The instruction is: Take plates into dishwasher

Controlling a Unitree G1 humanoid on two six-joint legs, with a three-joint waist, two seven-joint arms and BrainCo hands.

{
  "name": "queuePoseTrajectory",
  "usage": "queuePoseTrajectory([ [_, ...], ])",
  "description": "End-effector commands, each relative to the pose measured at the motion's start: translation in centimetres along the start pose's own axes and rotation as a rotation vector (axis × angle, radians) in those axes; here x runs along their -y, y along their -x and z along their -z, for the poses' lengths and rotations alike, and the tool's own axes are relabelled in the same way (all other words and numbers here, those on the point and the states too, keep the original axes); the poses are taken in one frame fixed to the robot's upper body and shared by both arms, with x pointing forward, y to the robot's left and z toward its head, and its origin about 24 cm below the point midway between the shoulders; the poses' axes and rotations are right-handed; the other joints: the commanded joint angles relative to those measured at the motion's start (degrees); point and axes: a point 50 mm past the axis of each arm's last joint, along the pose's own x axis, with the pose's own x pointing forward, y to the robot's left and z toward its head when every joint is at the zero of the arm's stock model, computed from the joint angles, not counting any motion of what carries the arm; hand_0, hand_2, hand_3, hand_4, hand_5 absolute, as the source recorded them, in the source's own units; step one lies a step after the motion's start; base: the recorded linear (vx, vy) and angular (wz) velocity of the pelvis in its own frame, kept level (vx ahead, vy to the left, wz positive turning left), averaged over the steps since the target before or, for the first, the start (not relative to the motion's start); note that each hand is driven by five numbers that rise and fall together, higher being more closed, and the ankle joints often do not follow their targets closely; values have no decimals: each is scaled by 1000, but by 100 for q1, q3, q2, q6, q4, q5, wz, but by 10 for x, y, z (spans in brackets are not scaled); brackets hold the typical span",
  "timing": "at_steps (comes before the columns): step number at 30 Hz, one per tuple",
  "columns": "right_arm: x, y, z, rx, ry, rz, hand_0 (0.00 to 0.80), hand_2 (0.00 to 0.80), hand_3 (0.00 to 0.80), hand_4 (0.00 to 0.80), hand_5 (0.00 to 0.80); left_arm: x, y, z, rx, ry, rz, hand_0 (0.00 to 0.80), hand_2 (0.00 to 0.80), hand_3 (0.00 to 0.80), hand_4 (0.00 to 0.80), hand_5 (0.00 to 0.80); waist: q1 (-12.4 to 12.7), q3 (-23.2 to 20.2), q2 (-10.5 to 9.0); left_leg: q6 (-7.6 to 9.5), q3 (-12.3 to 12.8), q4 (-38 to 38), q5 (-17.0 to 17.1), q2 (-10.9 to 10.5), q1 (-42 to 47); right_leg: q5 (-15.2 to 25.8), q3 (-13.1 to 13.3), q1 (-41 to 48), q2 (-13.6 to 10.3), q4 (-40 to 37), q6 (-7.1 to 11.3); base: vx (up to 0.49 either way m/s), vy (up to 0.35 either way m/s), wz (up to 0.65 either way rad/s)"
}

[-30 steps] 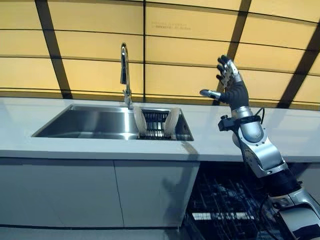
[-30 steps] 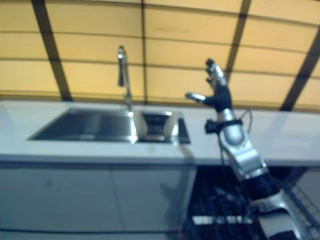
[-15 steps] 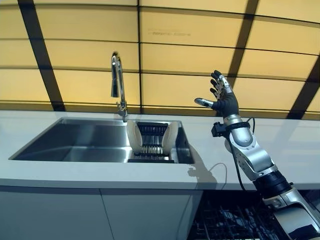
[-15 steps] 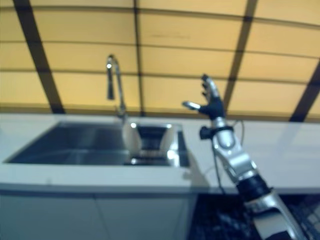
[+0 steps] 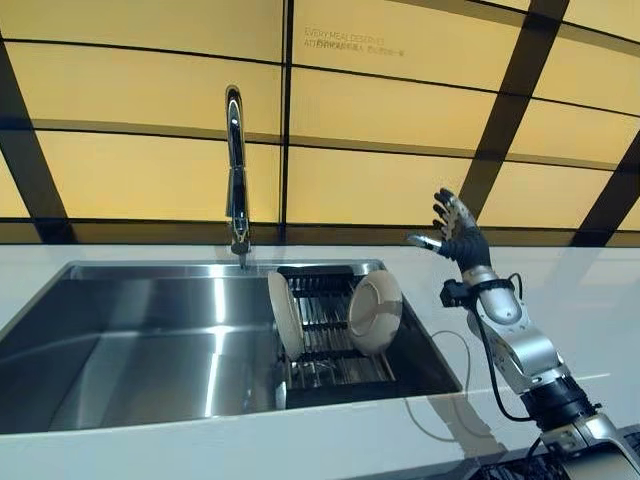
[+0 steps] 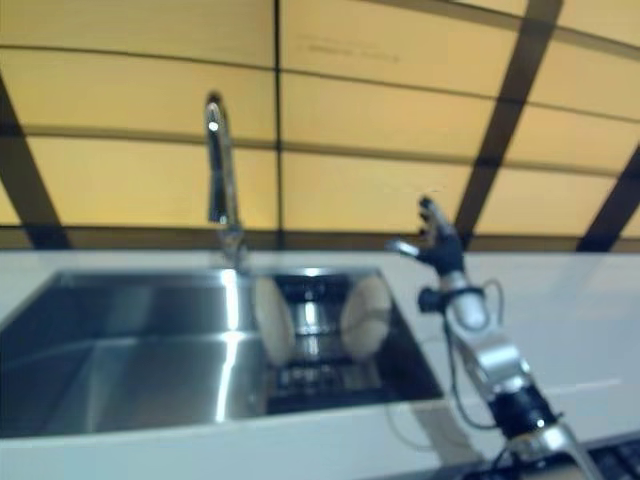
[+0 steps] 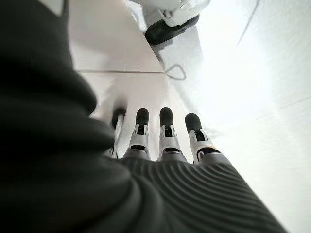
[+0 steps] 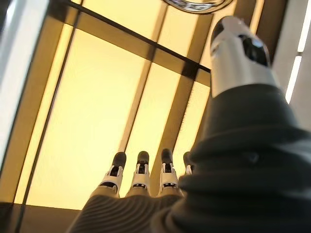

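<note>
stainless sink (image 5: 130, 350) filling the lower left and centre of the frame, sunk into a pale counter (image 5: 590, 280) running across the middle right, below a yellow panelled wall (image 5: 380, 100) crossed by dark bars. tall chrome faucet (image 5: 235, 165) upright at the sink's back rim, upper centre. dark wire rack (image 5: 335, 345) seated in the sink's right end, centre of the frame, holding two pale plates on edge: left plate (image 5: 285, 313) nearly edge-on, right plate (image 5: 375, 312) tilted with its underside showing, well apart from each other.

right hand (image 5: 455, 230) raised at centre right, above the counter and just right of the rack, fingers straight and spread, thumb out toward the sink, holding nothing; same relaxed spread in its own wrist view (image 8: 141, 177). left hand (image 7: 165, 131) seen only in its wrist view, fingers straight, empty, over a pale surface.

by judgement, task barely begun: both plates in the rack, neither touched, none loaded; grasp, lift and carry all left to do. only a dark edge of the dishwasher in view now.

against the picture a second ago, whole scene shifted: sink larger and seen more from above, cabinet fronts gone and the dark dishwasher rack mostly gone from the lower frame, so camera moved closer and higher. right hand now lower in frame, equally open.
</note>
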Motion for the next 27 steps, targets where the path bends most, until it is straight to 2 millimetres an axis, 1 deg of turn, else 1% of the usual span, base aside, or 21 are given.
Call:
queuePoseTrajectory([
  [1,28,-13,-38,142,25,69,0,0,0,0,0,-14,0,-16,52,13,-30,0,0,0,0,0,19,-24,53,-448,-40,-45,-251,398,54,1383,-335,-159,81,-1817,-217,173,-53,19],
  [3,32,-16,-41,147,21,79,0,0,0,0,0,-17,0,-17,51,11,-40,0,0,0,0,0,-13,17,36,-496,-76,-115,-292,422,187,1329,-381,-92,153,-2577,-195,143,-100,19],
  [4,33,-17,-42,149,12,81,0,0,0,0,0,-19,0,-16,45,17,-49,0,0,0,0,0,-37,38,12,-520,-94,-159,-328,427,246,1371,-343,-119,178,-2960,-145,106,-108,16],
  [5,33,-17,-42,148,9,82,0,0,0,0,0,-19,0,-15,41,22,-54,0,0,0,0,0,-53,46,-11,-528,-102,-177,-358,418,270,1447,-297,-149,187,-3165,-101,102,-113,17],
  [7,27,-18,-42,146,-10,78,0,0,0,0,0,-20,0,-10,24,35,-72,0,0,0,0,0,-145,94,-77,-544,-196,-287,-484,382,405,1919,-67,-379,241,-3783,84,102,-155,17],
  [8,26,-18,-42,145,-14,78,0,0,0,0,0,-20,0,-10,21,37,-74,0,0,0,0,0,-157,101,-79,-544,-212,-304,-497,385,425,1966,-44,-415,252,-3817,95,93,-177,13],
  [9,25,-18,-43,140,-21,86,0,0,0,0,0,-21,0,-8,13,39,-80,0,0,0,0,0,-187,119,-65,-536,-297,-395,-512,418,491,1981,63,-525,296,-3785,105,72,-157,8],
  [10,25,-18,-43,133,-28,89,0,0,0,0,0,-21,0,-6,3,39,-82,0,0,0,0,0,-188,108,-69,-528,-346,-445,-510,444,511,1928,97,-488,326,-3811,120,69,-189,12],
  [13,24,-19,-40,105,-68,91,0,0,0,0,0,-21,1,-1,-17,59,-94,0,0,0,0,0,-138,37,-117,-584,-339,-489,-438,527,440,1832,61,-188,378,-4063,134,32,-190,27],
  [16,25,-18,-36,66,-96,77,0,0,0,0,0,-18,1,2,-21,94,-80,0,0,0,0,0,-107,-72,-176,-701,-300,-489,-394,649,394,1714,-7,159,446,-4280,92,56,-186,22],
  [19,25,-17,-32,36,-141,57,0,0,0,0,0,-14,1,2,-14,90,-66,0,0,0,0,0,-112,-137,-207,-761,-246,-489,-406,722,418,1637,-27,282,483,-4358,47,33,-134,15],
  [23,22,-14,-20,-50,-186,23,0,0,0,0,0,-9,0,-1,8,103,-52,0,0,0,0,0,-147,-171,-236,-819,-171,-489,-415,789,480,1549,-35,371,535,-4389,-26,22,-125,4],
  [24,23,-12,-15,-90,-183,8,0,0,0,0,0,-8,0,-2,14,110,-51,0,0,0,0,0,-171,-175,-251,-857,-122,-489,-413,831,517,1513,-40,409,570,-4404,-64,27,-111,-4],
  [27,28,-13,-12,-131,-186,-1,0,0,0,0,0,-6,0,-1,14,111,-53,0,0,0,0,0,-193,-170,-277,-924,-70,-457,-410,887,560,1483,-19,454,636,-4431,-115,34,-107,1],
])
